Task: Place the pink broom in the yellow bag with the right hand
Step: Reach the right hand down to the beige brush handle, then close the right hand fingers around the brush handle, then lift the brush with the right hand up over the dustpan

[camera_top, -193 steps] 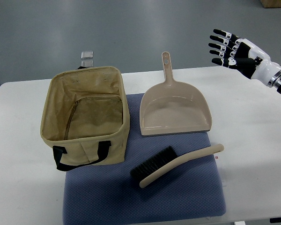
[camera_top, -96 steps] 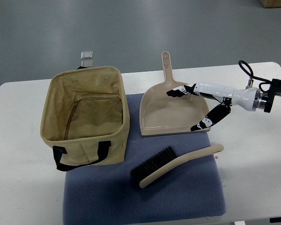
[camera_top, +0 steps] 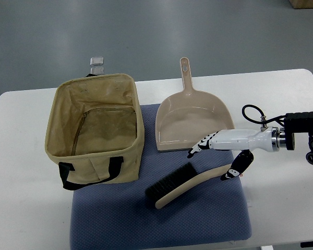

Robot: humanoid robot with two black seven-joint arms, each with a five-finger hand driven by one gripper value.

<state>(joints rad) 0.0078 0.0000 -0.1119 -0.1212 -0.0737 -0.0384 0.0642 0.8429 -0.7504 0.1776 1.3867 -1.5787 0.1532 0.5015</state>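
Reaching in from the right edge, the robot's white and black right hand [camera_top: 219, 156] sits low over the handle end of a pinkish-beige hand broom with black bristles [camera_top: 190, 184]. Its fingers [camera_top: 198, 148] stretch leftward above the handle, while the thumb [camera_top: 235, 170] drops down on the near side, just beside the handle's tip. The hand looks spread rather than clamped, and whether it actually touches the broom cannot be told.

The broom lies flat on a blue-grey textured mat [camera_top: 161, 224], slanting from its bristled head at lower left up to the handle at right. Just beyond it, at the mat's far edge, rests a pinkish-beige plastic dustpan [camera_top: 190, 122], its long handle pointing away from the robot. The fingers reach to the dustpan's near lip.

To the left stands an open tan-yellow fabric bag with black strap handles [camera_top: 94, 130], upright and partly on the mat, well apart from the broom. Its inside shows only fabric lining and a zip seam.

Everything sits on a white table [camera_top: 287, 208]. A small clear object [camera_top: 97, 63] lies on the grey floor beyond the bag.
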